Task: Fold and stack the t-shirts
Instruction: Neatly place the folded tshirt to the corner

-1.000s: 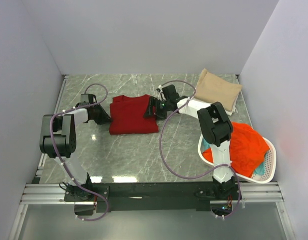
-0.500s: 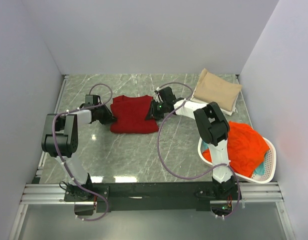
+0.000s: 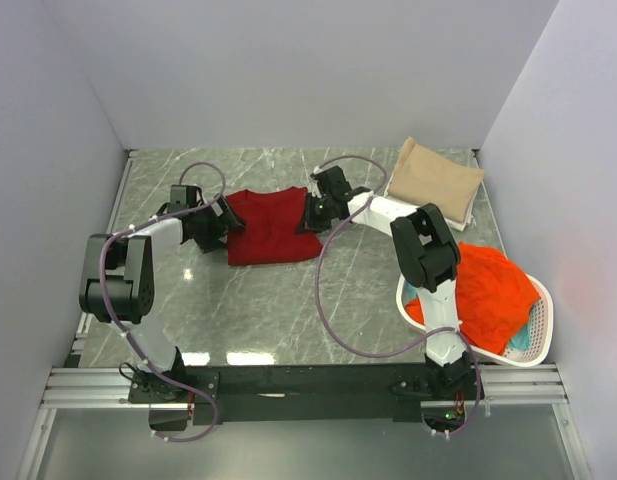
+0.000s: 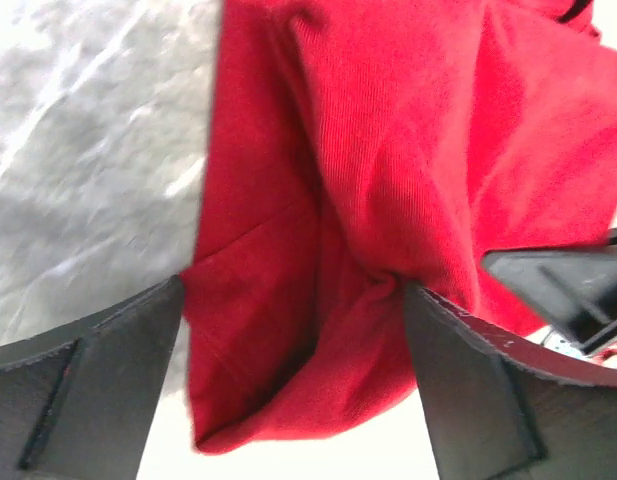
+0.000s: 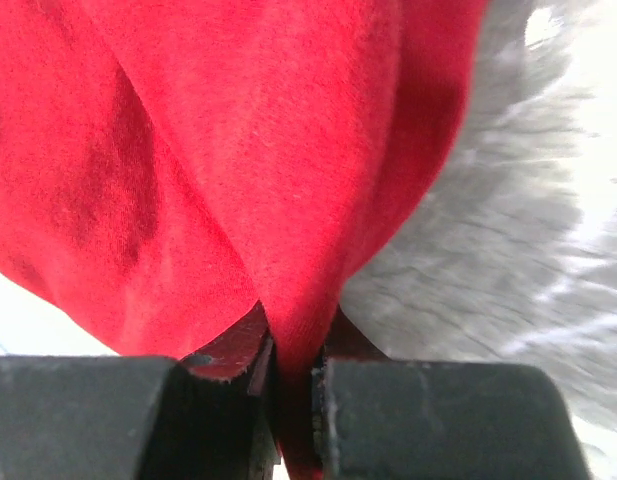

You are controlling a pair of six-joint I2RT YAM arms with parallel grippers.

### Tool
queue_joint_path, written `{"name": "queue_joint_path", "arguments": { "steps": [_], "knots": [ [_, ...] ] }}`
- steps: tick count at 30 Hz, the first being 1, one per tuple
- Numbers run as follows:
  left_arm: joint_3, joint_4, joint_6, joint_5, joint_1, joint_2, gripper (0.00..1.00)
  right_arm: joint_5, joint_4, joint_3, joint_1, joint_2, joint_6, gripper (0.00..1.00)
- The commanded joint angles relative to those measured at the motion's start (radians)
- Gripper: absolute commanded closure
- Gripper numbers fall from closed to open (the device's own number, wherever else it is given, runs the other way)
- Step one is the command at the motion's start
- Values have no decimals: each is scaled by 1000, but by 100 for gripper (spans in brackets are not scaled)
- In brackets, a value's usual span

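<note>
A dark red t-shirt [image 3: 273, 228] lies partly folded on the marble table, mid-back. My left gripper [image 3: 220, 222] is at its left edge and stands open. In the left wrist view a bunched fold of the red t-shirt [image 4: 388, 150] hangs loose between the wide-spread fingers [image 4: 88, 380]. My right gripper [image 3: 313, 212] is at the shirt's right edge. In the right wrist view it [image 5: 293, 385] is shut on a pinched ridge of red cloth [image 5: 238, 150]. A tan t-shirt [image 3: 433, 180] lies folded at the back right.
A white laundry basket [image 3: 540, 318] stands at the right, beside the right arm's base. It holds an orange-red t-shirt [image 3: 488, 295] and a bit of teal cloth [image 3: 523, 340]. White walls close the table in at the back and on both sides.
The left gripper has opened and let go of the red shirt's left edge. The right gripper has shut on the right edge. The shirt has shifted slightly right and back.
</note>
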Motion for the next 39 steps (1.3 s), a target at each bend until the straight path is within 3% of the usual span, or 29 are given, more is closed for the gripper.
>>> {"name": "queue_joint_path", "arguments": {
  "steps": [1,9,17,24,39],
  "knots": [
    [19,-94,33,-44,1,-55,1,92,-113,96,-34,-81,-81,100],
    [19,-149,48,-73,5,-150,1,255,-374,283,-77,-45,-249,100],
    [-50,-155,54,-80,24,-206,0,391,-497,397,-143,-8,-319,100],
    [-120,-119,41,-69,31,-219,0,545,-622,590,-190,53,-382,100],
    [-182,-85,10,-67,34,-223,0,688,-681,812,-304,73,-420,100]
  ]
}}
